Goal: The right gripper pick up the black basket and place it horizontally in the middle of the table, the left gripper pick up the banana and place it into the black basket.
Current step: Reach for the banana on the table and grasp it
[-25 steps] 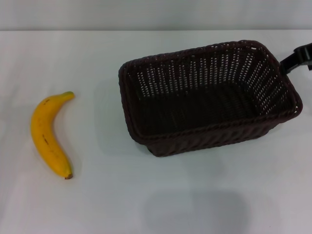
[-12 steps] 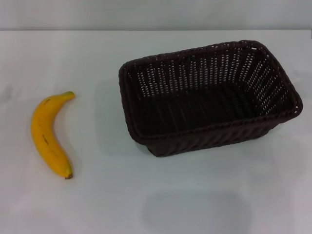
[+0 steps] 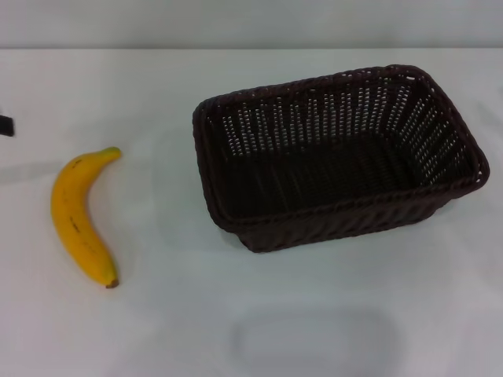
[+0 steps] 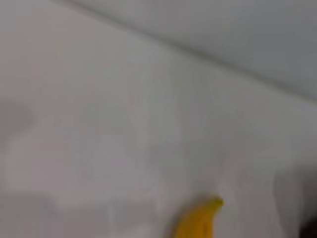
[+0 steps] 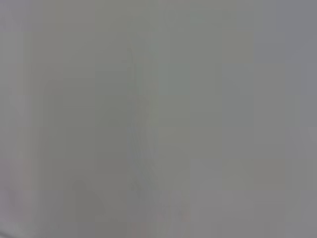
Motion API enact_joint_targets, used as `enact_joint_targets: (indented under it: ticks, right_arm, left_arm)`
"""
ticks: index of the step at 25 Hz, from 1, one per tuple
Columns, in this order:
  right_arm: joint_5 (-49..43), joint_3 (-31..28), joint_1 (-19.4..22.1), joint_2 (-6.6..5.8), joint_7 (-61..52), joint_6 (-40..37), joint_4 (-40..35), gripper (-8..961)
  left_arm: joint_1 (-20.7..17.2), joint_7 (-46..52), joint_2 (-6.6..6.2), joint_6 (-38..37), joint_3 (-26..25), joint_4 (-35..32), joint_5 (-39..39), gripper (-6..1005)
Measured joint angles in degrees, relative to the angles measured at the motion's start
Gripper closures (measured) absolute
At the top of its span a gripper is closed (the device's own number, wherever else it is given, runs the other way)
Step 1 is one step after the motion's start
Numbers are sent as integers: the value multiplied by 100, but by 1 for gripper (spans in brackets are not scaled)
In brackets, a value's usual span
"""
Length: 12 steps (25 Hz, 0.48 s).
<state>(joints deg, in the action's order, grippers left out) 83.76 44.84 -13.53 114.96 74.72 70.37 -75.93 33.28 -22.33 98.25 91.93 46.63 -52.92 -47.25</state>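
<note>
Head view shows the banana (image 3: 78, 216) lying on the table (image 3: 157, 322), left of the black basket (image 3: 338, 161). Left gripper (image 3: 5, 126) peeks in (fingers hidden, can't tell). Banana looks soft; hold its middle gently.

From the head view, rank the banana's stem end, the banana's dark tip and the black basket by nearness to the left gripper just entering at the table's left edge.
Measured from the left gripper, at the left edge:
1. The banana's greenish stem end, just right of it.
2. The banana's dark tip, nearer the robot, on the left.
3. The black basket, right of the table's middle.
</note>
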Motion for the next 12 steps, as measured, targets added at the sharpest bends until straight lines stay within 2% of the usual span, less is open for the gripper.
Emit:
enact_joint_targets:
  ticks: [4,7,12]
  right_arm:
    - [161,-422,-51,-5,477,-11,407,282]
    - [207,-462,-67,-2,859,-44,610,283]
    - [250,-442,-165,7,1280,-110,1057,283]
  left_arm:
    - [949,435,14,641,7,257,1469,227]
    - [1497,496,105,700,24,797,2336,227]
    - [2055,554,536,282,47,1568,3520,229]
